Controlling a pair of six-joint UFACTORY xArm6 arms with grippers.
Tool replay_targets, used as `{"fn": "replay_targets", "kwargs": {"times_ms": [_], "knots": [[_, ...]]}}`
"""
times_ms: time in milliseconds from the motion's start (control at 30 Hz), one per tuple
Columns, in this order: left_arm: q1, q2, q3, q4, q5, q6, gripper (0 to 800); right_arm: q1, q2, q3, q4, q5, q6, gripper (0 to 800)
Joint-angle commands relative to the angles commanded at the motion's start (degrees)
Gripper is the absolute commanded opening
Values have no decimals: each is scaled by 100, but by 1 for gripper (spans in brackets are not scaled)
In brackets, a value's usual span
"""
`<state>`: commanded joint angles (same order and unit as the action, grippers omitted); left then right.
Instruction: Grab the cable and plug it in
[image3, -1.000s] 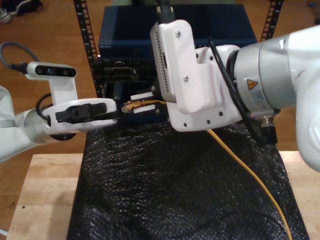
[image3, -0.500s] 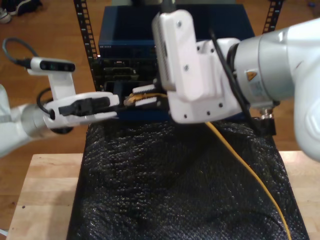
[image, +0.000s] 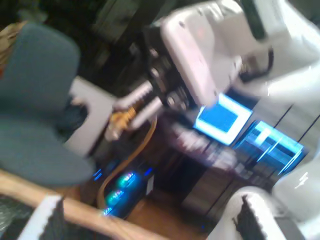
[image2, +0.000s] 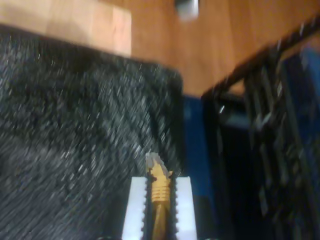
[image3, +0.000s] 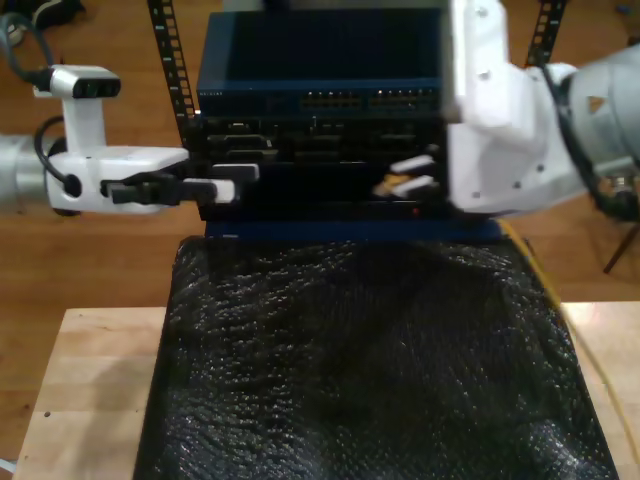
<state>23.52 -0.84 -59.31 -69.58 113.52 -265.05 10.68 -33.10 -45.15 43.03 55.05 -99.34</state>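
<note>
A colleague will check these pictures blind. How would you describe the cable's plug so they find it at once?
Start at the dark blue equipment rack behind the black mat. In front of it, toward the exterior view's right, my second gripper pinches the plug. It is the sole yellow-orange tip, clear-ended.

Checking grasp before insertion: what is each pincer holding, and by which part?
My second gripper pinches the cable at the ribbed boot just behind its plug, tip sticking out. My first gripper is open and holds nothing.
</note>
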Motion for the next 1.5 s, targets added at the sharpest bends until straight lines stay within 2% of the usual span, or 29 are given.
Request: {"fn": "replay_targets", "kwargs": {"times_ms": [200, 400, 667, 767, 900, 1267, 1400, 1500], "knots": [[211, -18, -202, 1143, -431, 695, 795, -387, 624, -158, -35, 343, 290, 0], [396, -193, -185, 2004, -791, 1600, 795, -396, 1099, -211, -114, 334, 492, 0], [422, -870, 220, 3209, -1415, 2338, 797, -387, 1530, -264, -615, 316, 967, 0], [440, -985, 229, 3569, -1424, 2523, 798, -387, 1618, -281, -782, 316, 1055, 0], [905, -1011, 264, 4114, -1433, 2787, 798, -387, 1688, -281, -914, 316, 1196, 0], [2145, -1196, 756, 5169, -1424, 4475, 798, -378, 1741, -325, -1029, 308, 1345, 0], [2576, -1389, 1090, 5451, -1424, 5073, 798, -360, 1767, -360, -1099, 299, 1459, 0], [2831, -1644, 1442, 5829, -1424, 5538, 799, -360, 1864, -396, -1099, 290, 1459, 0]]}}
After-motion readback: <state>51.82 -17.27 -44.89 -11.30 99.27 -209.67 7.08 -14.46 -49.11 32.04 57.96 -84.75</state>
